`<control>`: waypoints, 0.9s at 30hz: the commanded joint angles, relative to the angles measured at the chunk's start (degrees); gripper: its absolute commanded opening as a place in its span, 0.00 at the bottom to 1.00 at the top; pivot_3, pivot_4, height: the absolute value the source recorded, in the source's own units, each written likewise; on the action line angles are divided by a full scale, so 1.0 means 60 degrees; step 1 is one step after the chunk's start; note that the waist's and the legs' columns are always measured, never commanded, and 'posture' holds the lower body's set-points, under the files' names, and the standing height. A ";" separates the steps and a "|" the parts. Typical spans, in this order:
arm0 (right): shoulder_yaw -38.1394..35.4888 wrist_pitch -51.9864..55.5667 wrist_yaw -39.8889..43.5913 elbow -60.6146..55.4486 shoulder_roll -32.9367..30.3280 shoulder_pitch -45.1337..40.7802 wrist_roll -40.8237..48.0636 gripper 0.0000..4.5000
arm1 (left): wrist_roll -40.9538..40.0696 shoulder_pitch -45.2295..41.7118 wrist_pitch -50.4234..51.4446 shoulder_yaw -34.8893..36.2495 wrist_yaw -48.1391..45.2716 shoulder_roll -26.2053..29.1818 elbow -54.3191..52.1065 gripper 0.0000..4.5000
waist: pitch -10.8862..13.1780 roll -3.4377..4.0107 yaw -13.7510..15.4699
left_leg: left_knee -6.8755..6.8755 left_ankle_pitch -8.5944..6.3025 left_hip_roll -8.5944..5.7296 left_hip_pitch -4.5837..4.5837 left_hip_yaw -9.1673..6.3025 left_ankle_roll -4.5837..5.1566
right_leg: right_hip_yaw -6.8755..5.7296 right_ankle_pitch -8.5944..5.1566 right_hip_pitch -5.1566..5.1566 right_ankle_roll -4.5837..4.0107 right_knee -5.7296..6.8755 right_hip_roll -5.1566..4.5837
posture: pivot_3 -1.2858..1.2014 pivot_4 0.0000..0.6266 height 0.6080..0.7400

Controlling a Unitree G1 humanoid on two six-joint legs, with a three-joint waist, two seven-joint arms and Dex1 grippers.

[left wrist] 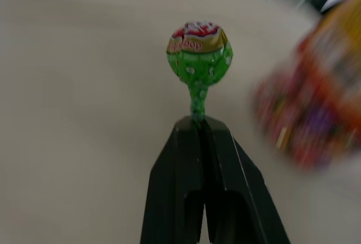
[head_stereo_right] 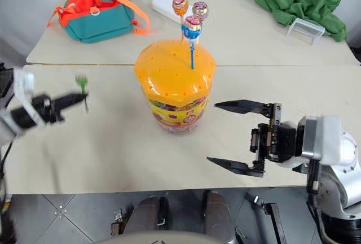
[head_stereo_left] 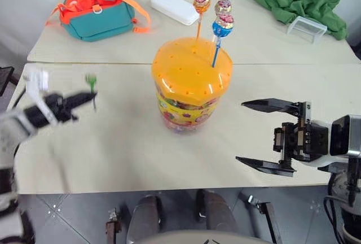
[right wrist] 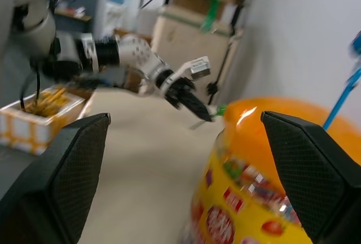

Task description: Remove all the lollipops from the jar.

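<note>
Now, your left gripper (left wrist: 198, 121): pinched on the green lollipop (left wrist: 198, 57), its head just past the fingertips.
Right gripper (head_stereo_left: 267, 136): fingers wide, empty, jar (head_stereo_left: 190, 83) just beside them.
Lollipops (head_stereo_left: 216, 11): three stand in the jar's lid.

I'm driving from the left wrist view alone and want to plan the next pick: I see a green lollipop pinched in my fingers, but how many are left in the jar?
Observer: Three lollipops stand upright in the orange lid of the jar.
Operator: Where is my left gripper relative to that jar?
Observer: The left gripper is out to the jar's left over the table, holding the green lollipop clear of the lid.
Operator: And the right gripper?
Observer: The right gripper is on the jar's right with its fingers wide open, holding nothing.
</note>
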 commanded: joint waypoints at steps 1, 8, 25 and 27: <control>-0.0412 -0.0069 0.0552 0.0780 -0.0300 -0.0071 -0.0189 1.00 | 0.0519 0.1816 0.0044 0.0753 0.0324 0.0176 -0.1609 0.01 | 0.0001 -0.0001 0.0112 | 0.0033 -0.0015 0.0006 -0.0010 0.0000 0.0001 | -0.0005 -0.0002 0.0001 -0.0005 -0.0004 0.0000 | 0.52 0.24 1.00; -0.0833 0.0350 0.0376 0.1179 -0.0443 -0.0080 -0.0114 1.00 | 0.1199 0.2906 -0.1357 0.0947 0.0083 -0.0308 -0.1679 0.22 | -0.0008 0.0028 0.0160 | 0.0049 -0.0060 0.0021 0.0047 0.0014 -0.0004 | -0.0004 -0.0012 0.0031 -0.0024 -0.0021 -0.0028 | 0.52 0.24 1.00; -0.3640 0.0725 -0.3590 -0.0261 0.0806 0.0599 0.1335 1.00 | -0.0091 -0.6393 -0.2302 -0.1180 -0.2729 -0.1378 0.1038 0.68 | -0.0018 0.0028 0.0362 | 0.0084 -0.0072 0.0042 0.0024 0.0040 -0.0022 | -0.0104 0.0001 0.0045 -0.0004 0.0016 0.0001 | 0.52 0.24 1.00; -0.3763 0.0669 -0.3860 -0.0332 0.0947 0.0754 0.1346 1.00 | 0.0406 -0.7443 -0.2515 -0.1812 -0.2806 -0.1986 0.1740 0.68 | -0.0018 0.0029 0.0367 | 0.0106 -0.0070 0.0036 0.0018 0.0048 -0.0015 | -0.0101 0.0007 0.0046 0.0007 0.0014 0.0002 | 0.52 0.24 1.00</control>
